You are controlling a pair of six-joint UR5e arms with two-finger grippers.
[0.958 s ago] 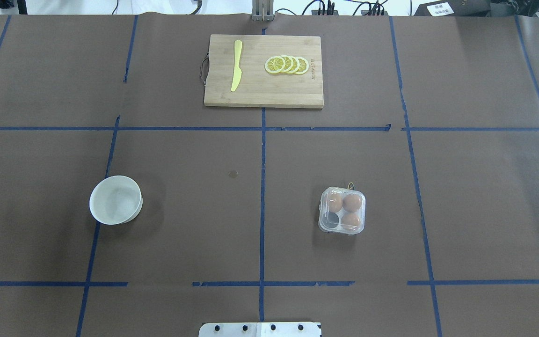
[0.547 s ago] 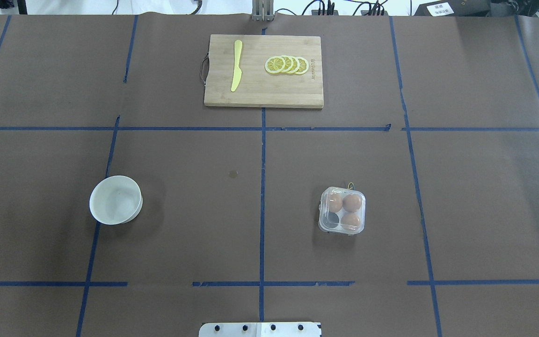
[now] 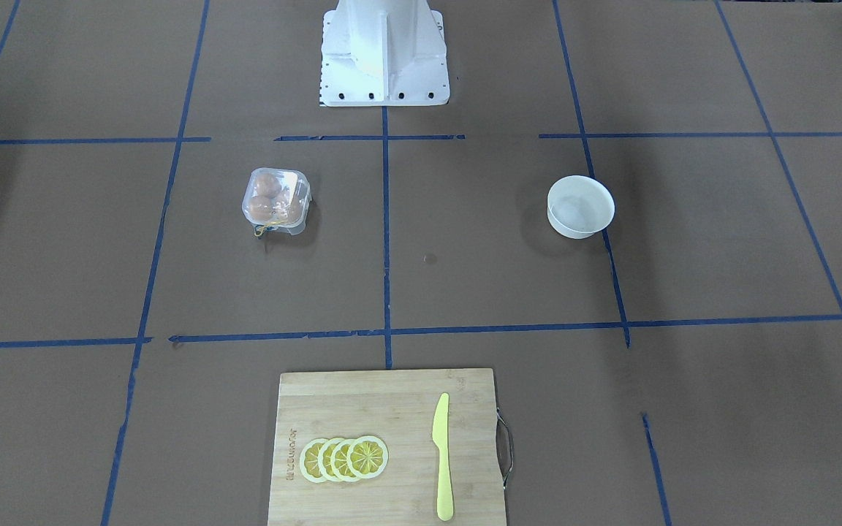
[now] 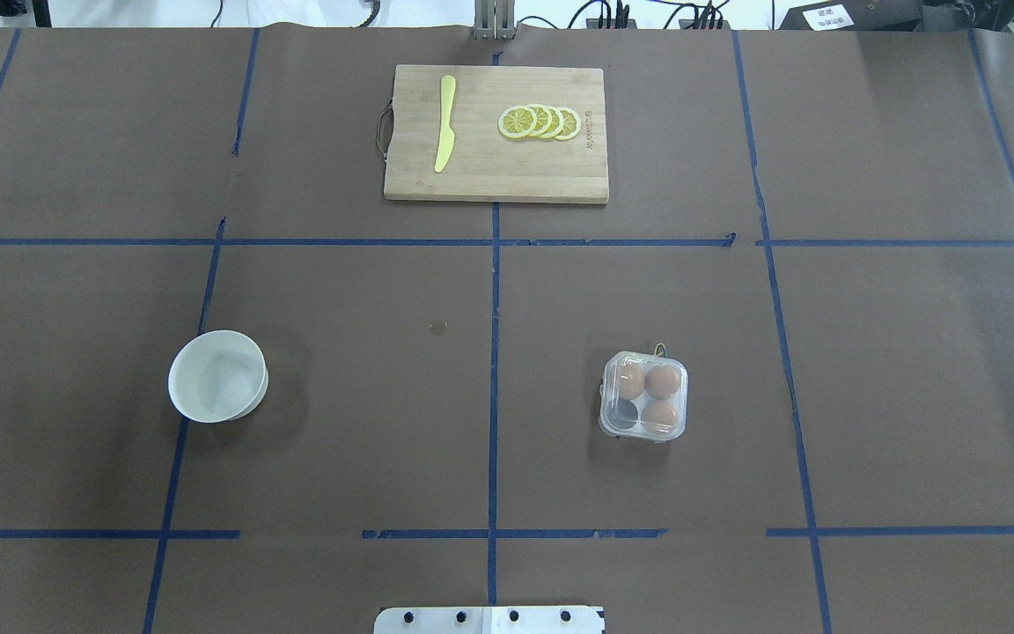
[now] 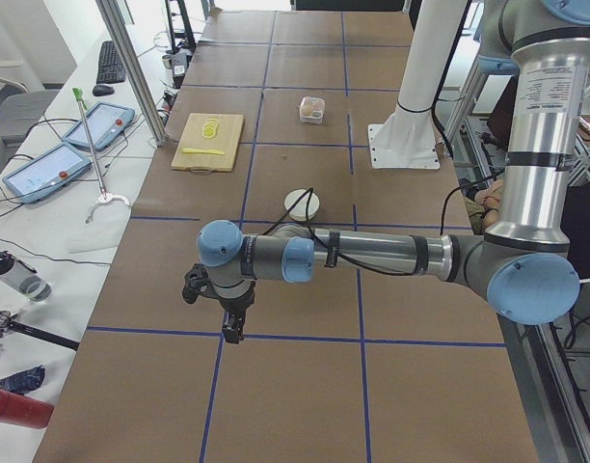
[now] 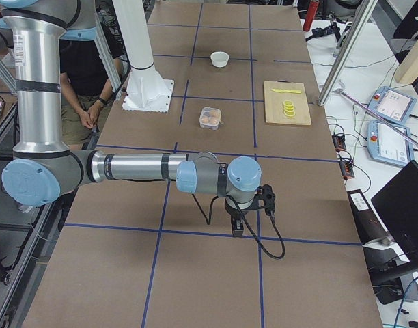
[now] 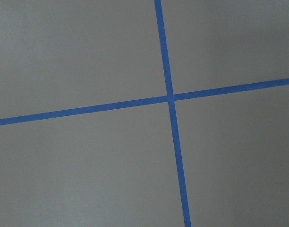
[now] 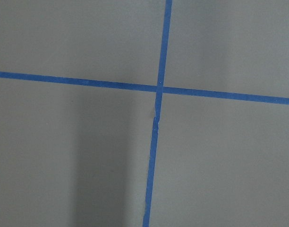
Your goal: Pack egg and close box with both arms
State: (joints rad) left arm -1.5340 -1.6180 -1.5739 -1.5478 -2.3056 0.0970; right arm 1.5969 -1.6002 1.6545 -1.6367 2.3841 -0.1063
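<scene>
Closest to the robot, the white pedestal (image 4: 489, 619) stands at the table's (image 4: 366, 458) near edge on the centre tape line (image 4: 493, 423). Out at the table's two ends, the left arm (image 5: 372, 256) and right arm (image 6: 134, 167) each reach low and level over the brown paper. The left gripper (image 5: 233, 331) and right gripper (image 6: 238, 227) point down, each above a crossing of blue tape, well apart from everything else. They show only from the side, so I cannot tell how wide the fingers stand.

Further out, the box (image 4: 644, 395) sits on the robot's right half, and the bowl (image 4: 217, 376) on its left half, its rim over a tape line. Three eggs (image 4: 663, 380) fill the box's two far cells and its near right cell. The clear lid looks to be down, though I cannot be sure.

Farthest off, the cutting board (image 4: 495, 176) carries a yellow knife (image 4: 445, 123) and a row of lemon slices (image 4: 540, 121).
</scene>
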